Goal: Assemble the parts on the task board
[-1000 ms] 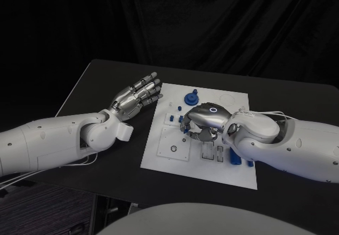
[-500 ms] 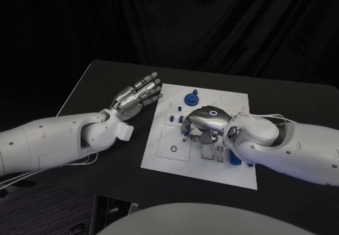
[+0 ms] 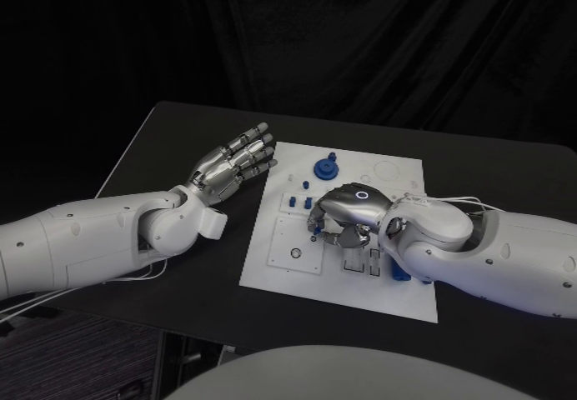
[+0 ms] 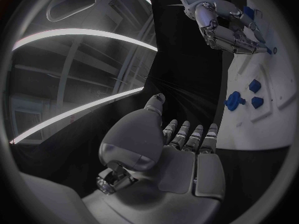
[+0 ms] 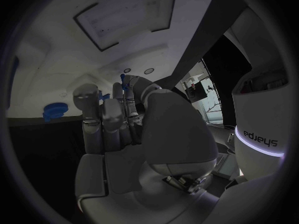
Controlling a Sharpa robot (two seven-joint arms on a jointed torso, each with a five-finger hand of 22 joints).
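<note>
The white task board [image 3: 337, 292] lies in the middle of the black table. My right hand [image 3: 345, 213] hovers low over the board's centre with its fingers curled down. In the right wrist view, my right hand [image 5: 124, 134] pinches a small blue part [image 5: 124, 81] between its thumb and fingertips. A blue gear [image 3: 326, 169] stands at the board's far side, also seen as the blue gear [image 5: 55, 109]. My left hand [image 3: 233, 162] is held flat and empty, fingers straight, just off the board's left edge.
Small blue pegs [image 3: 293, 201] stand near the board's left side and several blue pieces [image 3: 398, 268] lie by my right forearm. A square recessed plate [image 3: 294, 252] sits at the board's near left. Bare table [image 3: 157, 142] stretches beyond my left hand.
My right hand has shifted slightly over the board and its forearm has slid a little left. The left hand has stayed still.
</note>
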